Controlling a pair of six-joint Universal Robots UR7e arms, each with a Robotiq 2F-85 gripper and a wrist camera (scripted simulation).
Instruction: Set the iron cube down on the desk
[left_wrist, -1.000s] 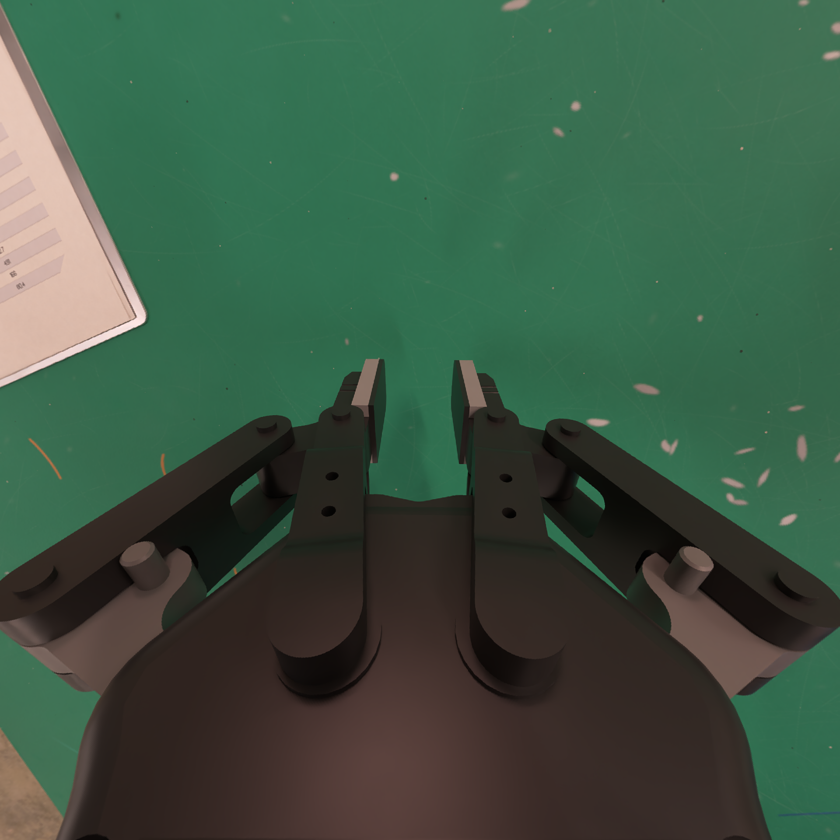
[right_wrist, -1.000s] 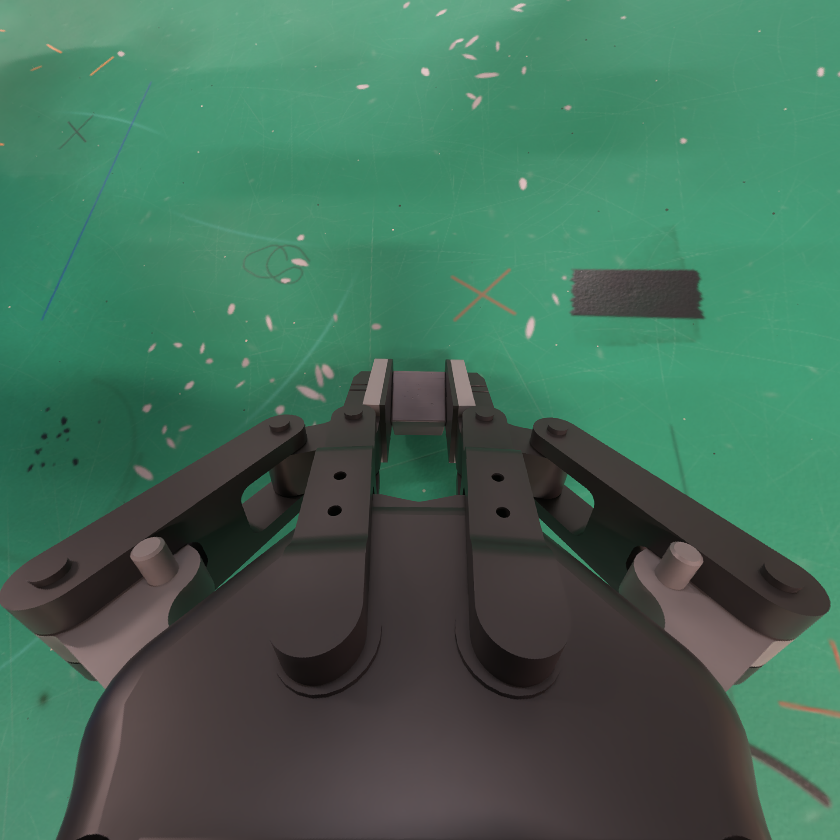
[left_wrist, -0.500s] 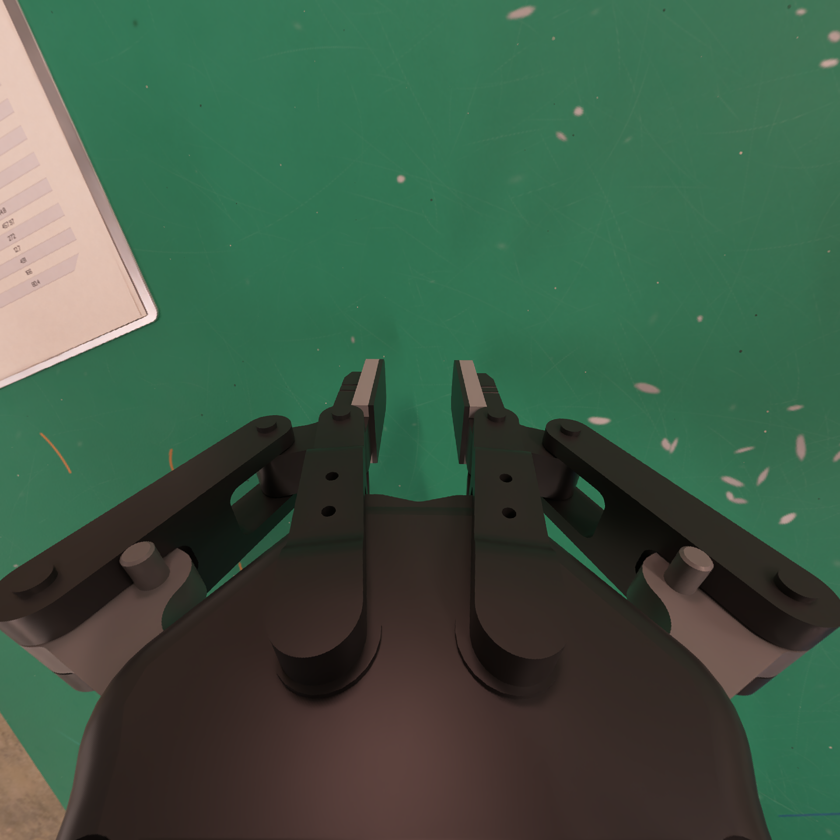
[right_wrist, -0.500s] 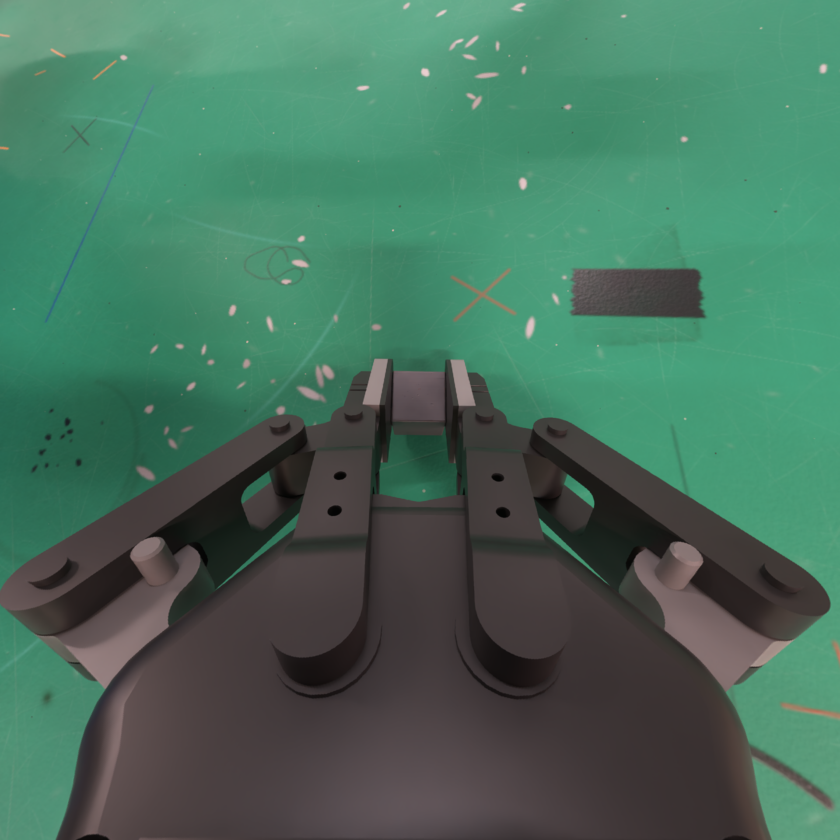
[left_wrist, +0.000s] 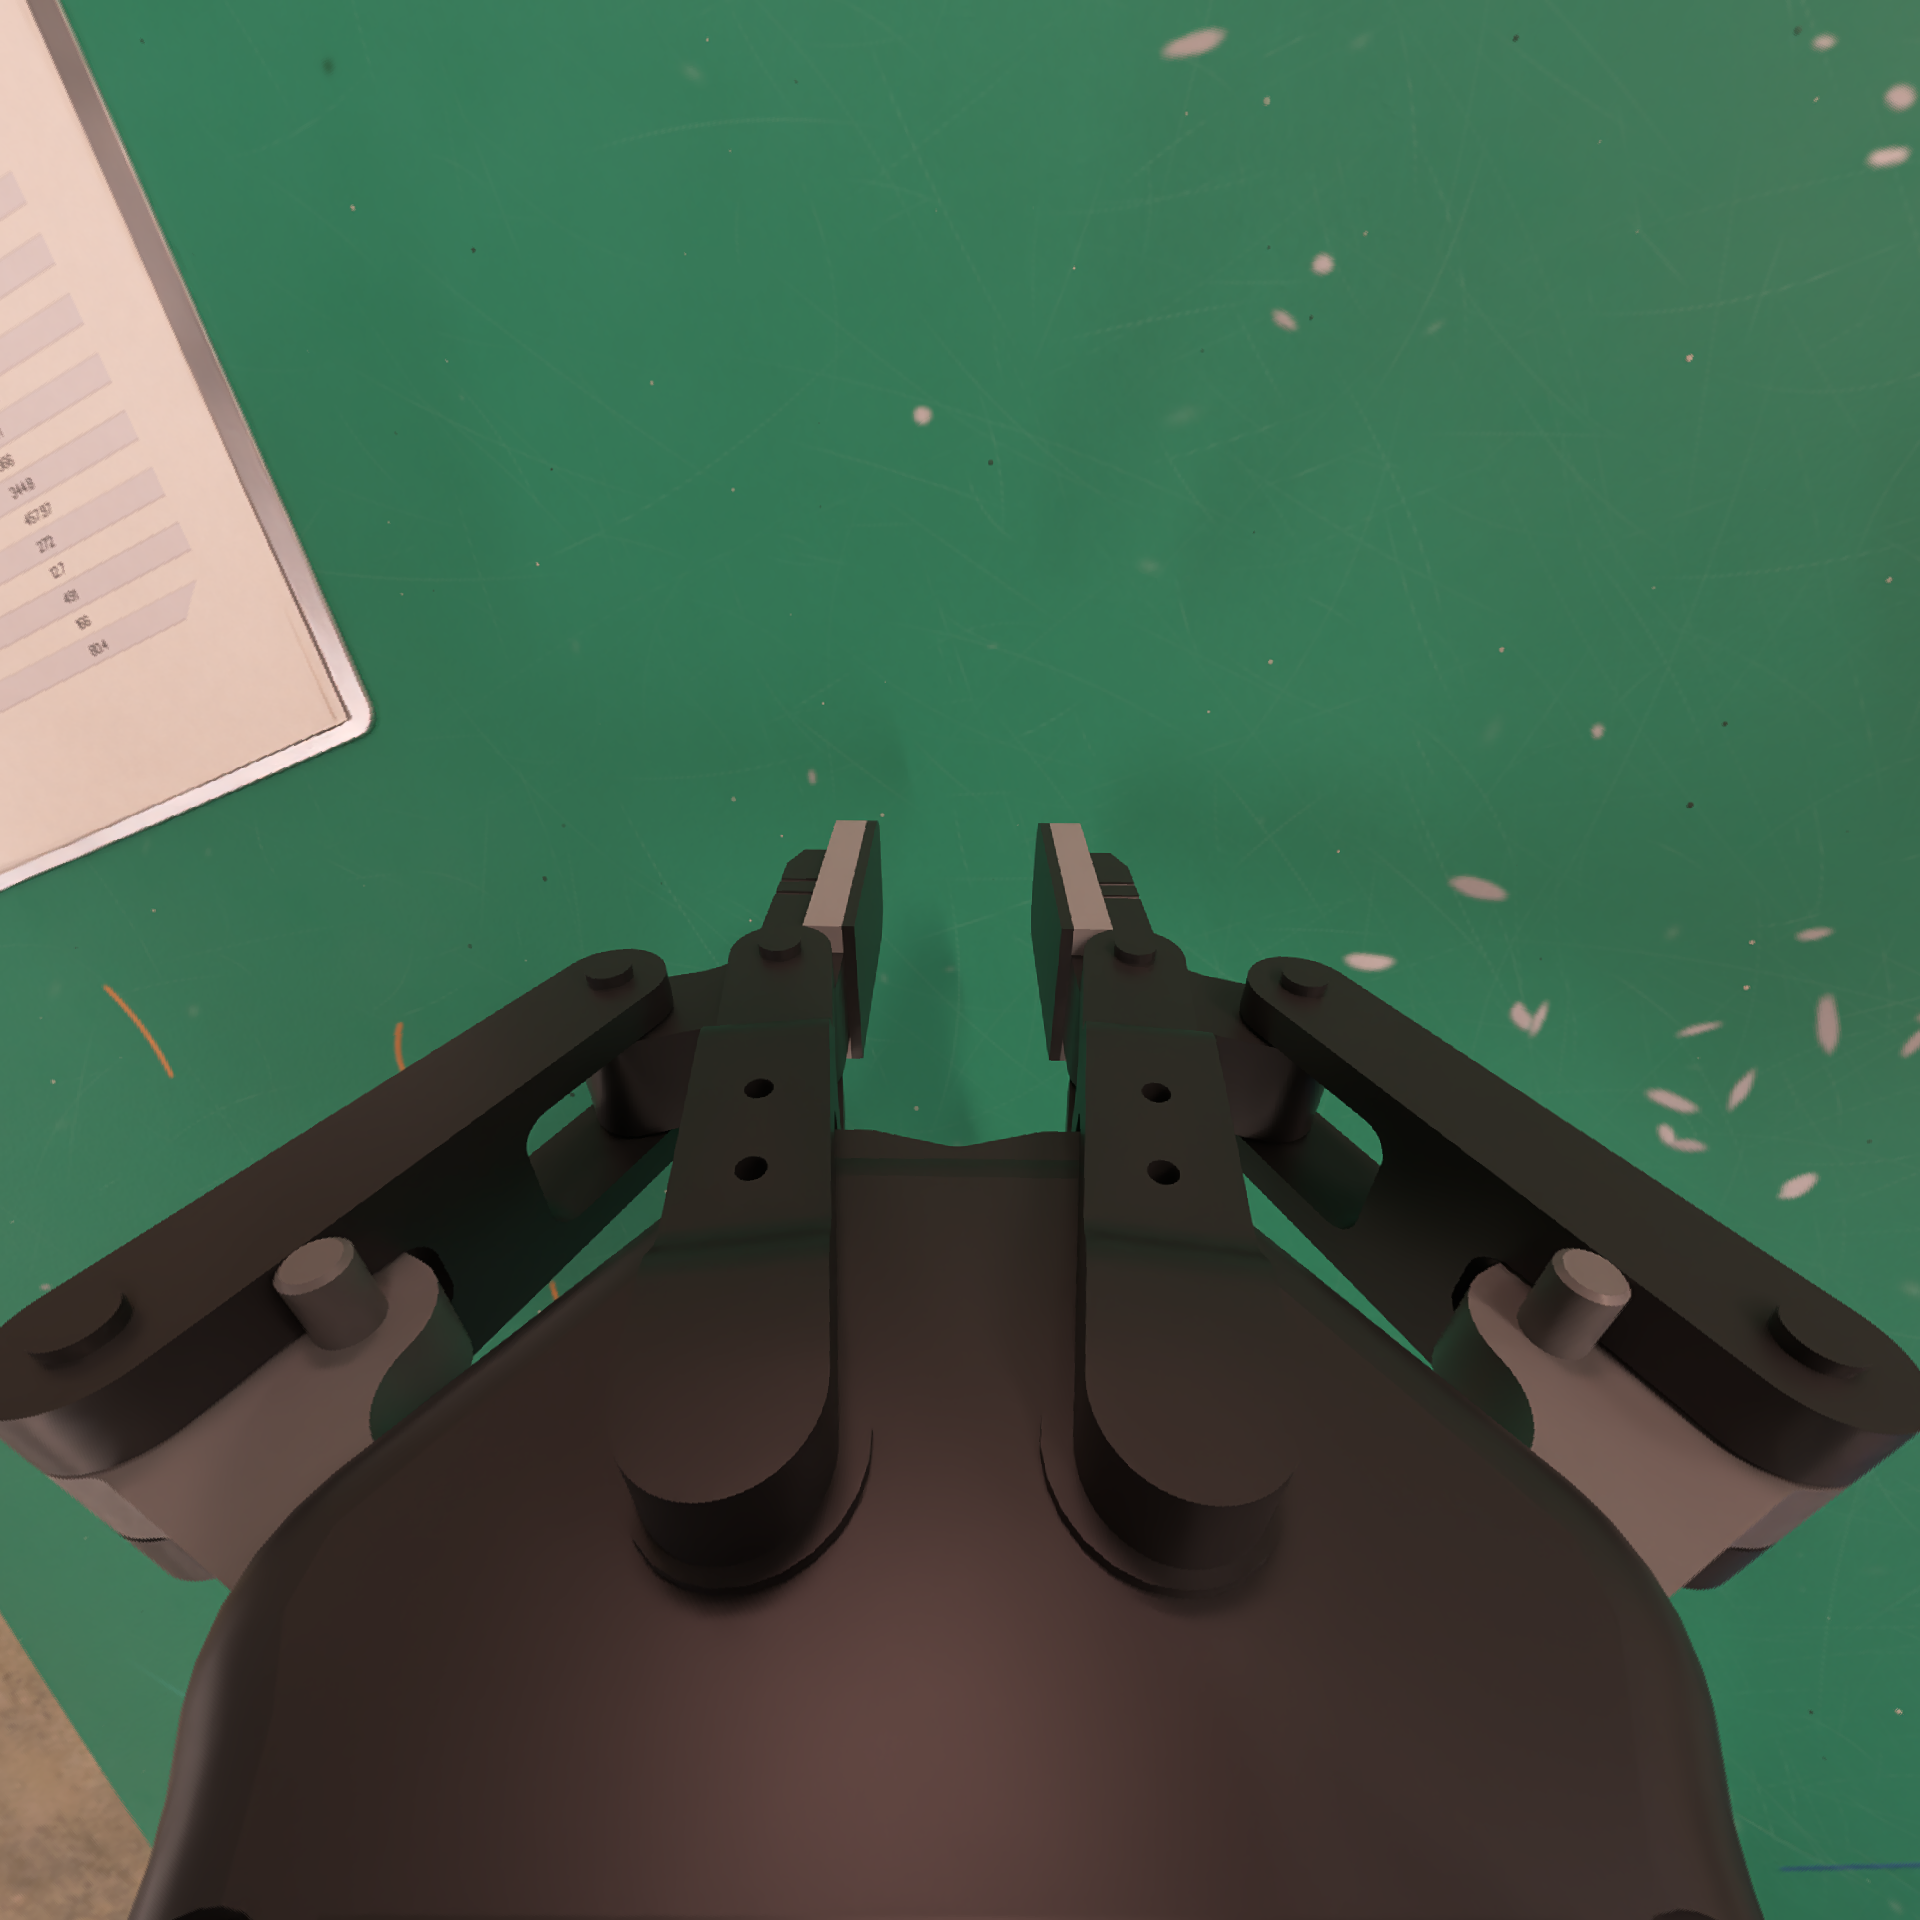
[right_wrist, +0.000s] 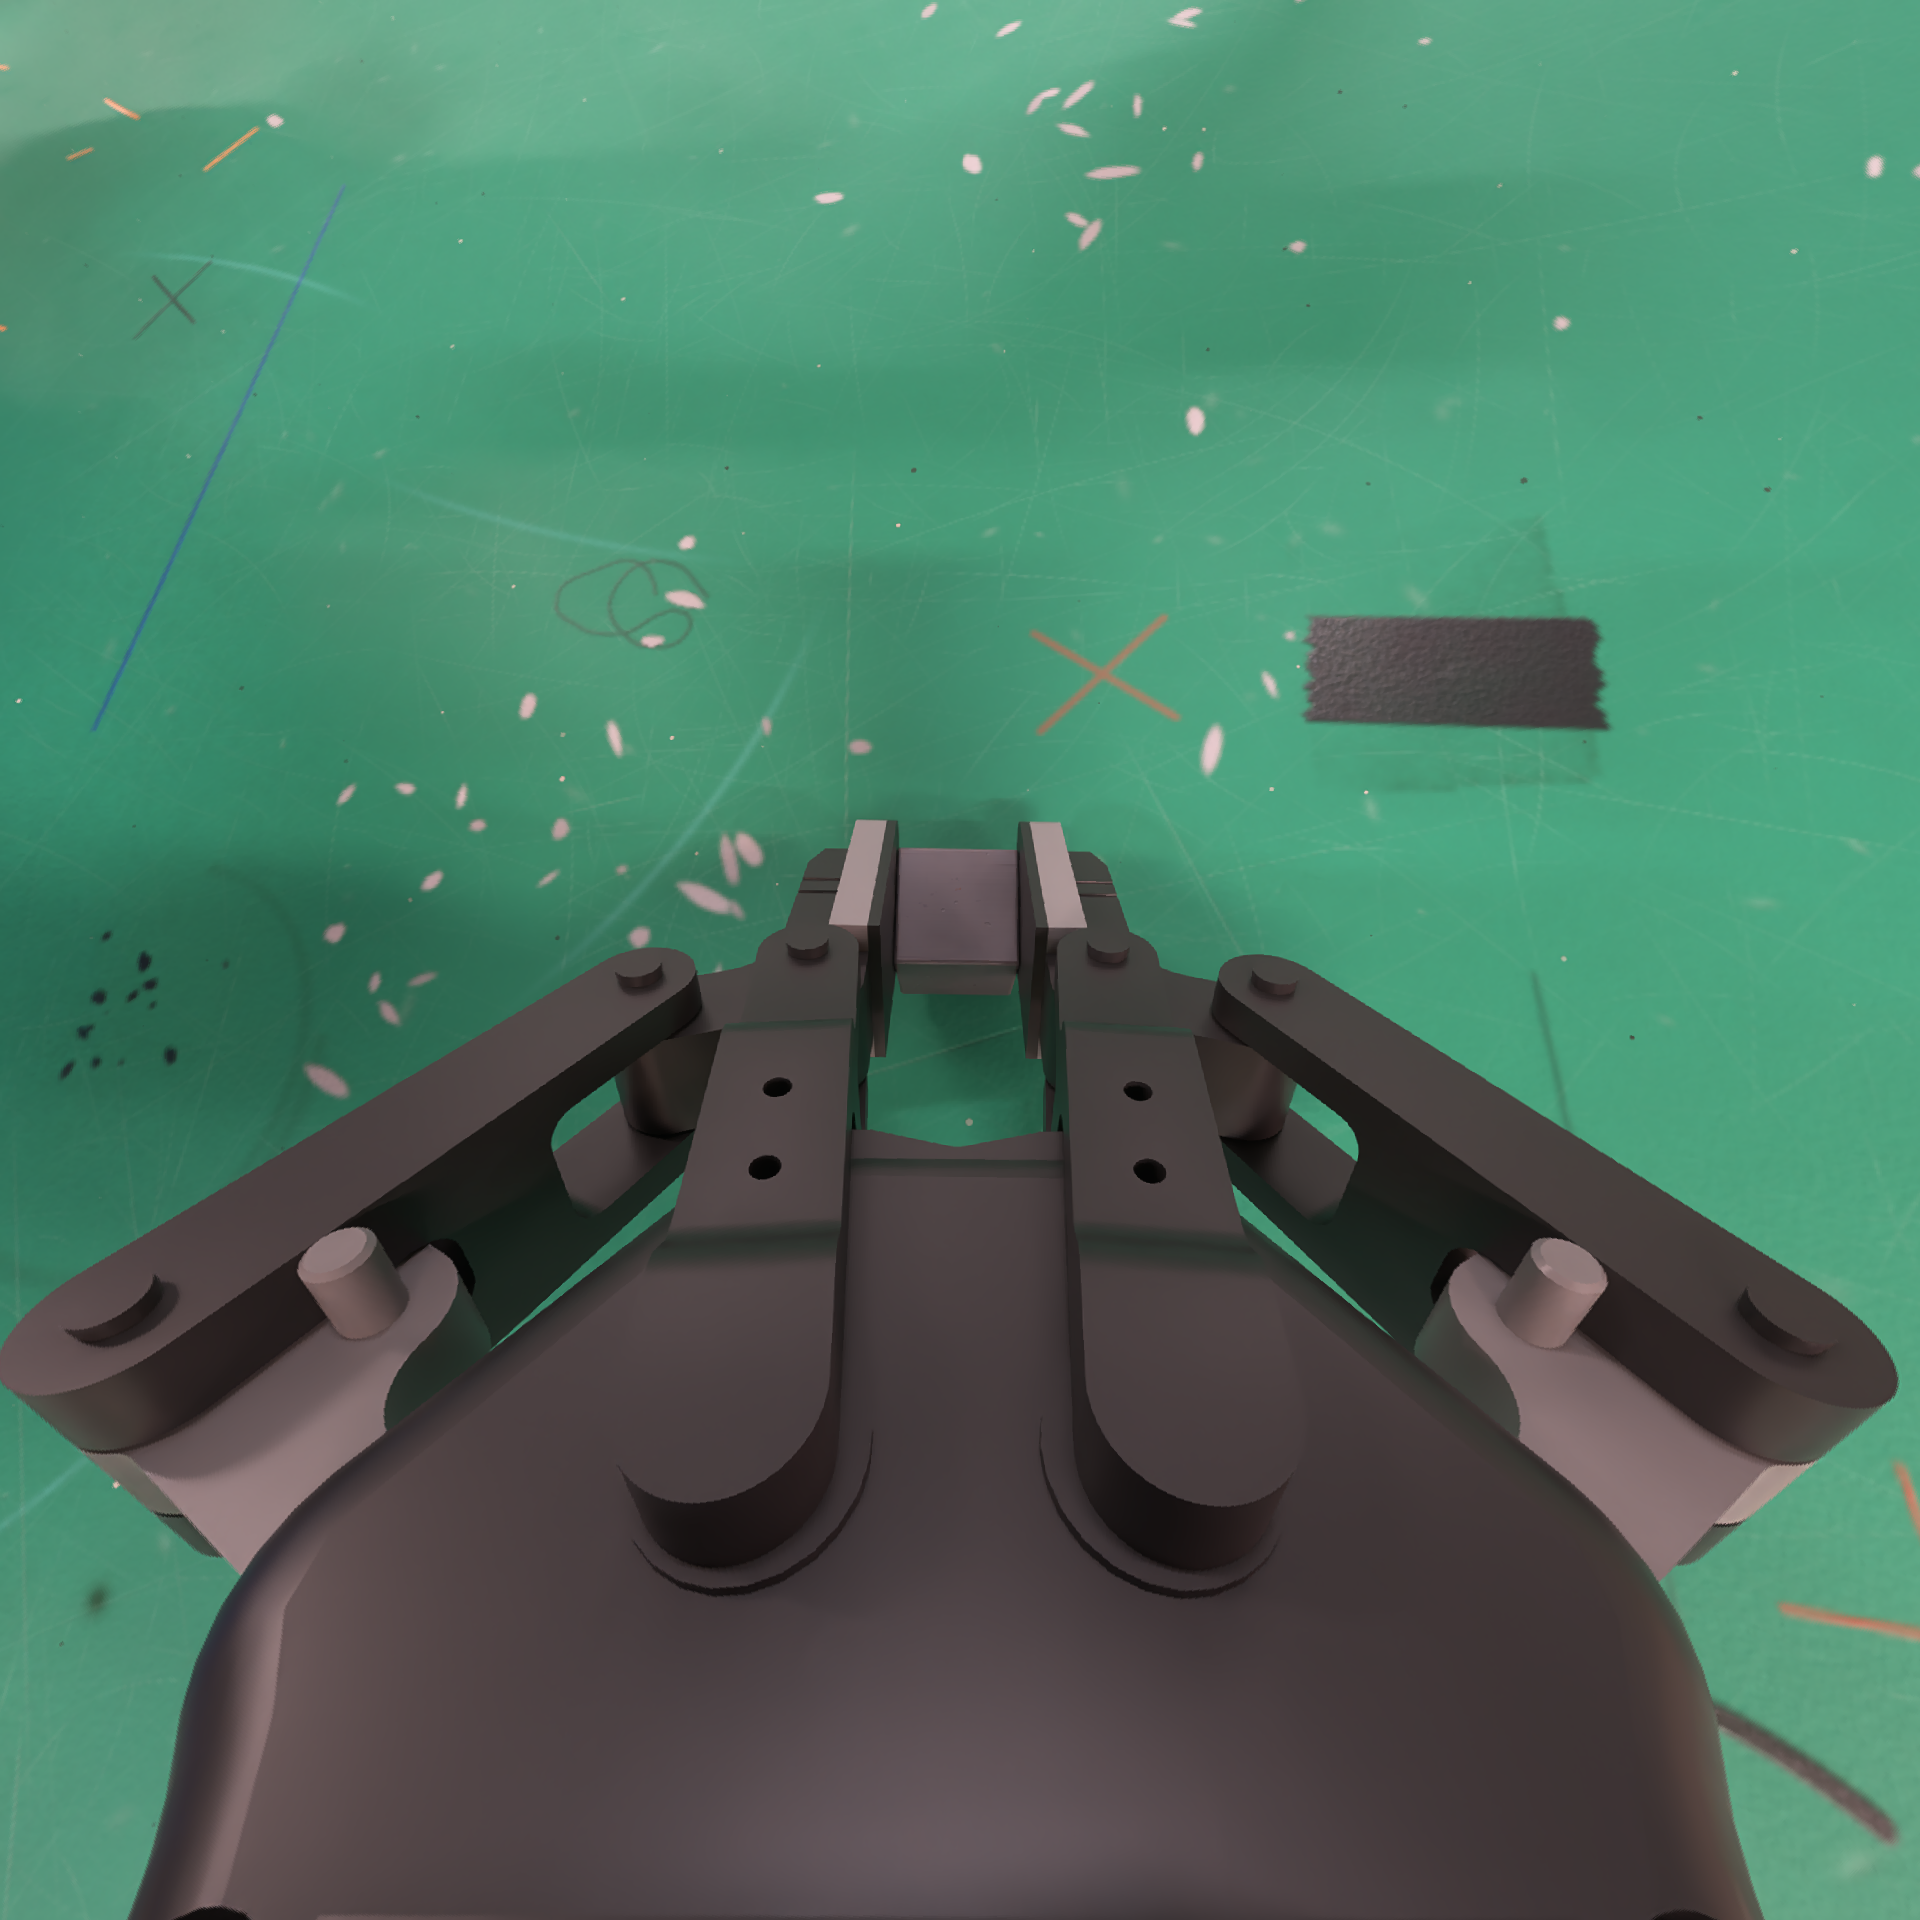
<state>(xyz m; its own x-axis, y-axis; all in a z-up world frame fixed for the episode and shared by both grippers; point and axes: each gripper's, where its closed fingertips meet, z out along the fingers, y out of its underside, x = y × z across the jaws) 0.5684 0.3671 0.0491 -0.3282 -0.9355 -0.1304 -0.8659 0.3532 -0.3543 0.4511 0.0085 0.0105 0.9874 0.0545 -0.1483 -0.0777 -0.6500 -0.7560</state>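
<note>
The iron cube (right_wrist: 954, 904) is a small grey block clamped between the pads of my right gripper (right_wrist: 956, 833). It hangs close over the green desk (right_wrist: 935, 416); a dark shadow lies just beyond the fingertips, and I cannot tell whether the cube touches the surface. My left gripper (left_wrist: 957, 831) is over bare green desk (left_wrist: 1091, 468), its fingers a little apart with nothing between them. The cube does not show in the left wrist view.
A metal-edged clipboard with a printed sheet (left_wrist: 125, 499) lies at the left of the left gripper. The desk's edge and tan floor (left_wrist: 42, 1766) show at the lower left. A black tape strip (right_wrist: 1455, 670) and an orange cross mark (right_wrist: 1103, 675) lie ahead-right of the right gripper.
The clipboard has slid a little to the right in the left wrist view, so the left gripper has drifted slightly. The right gripper and the cube have not visibly moved.
</note>
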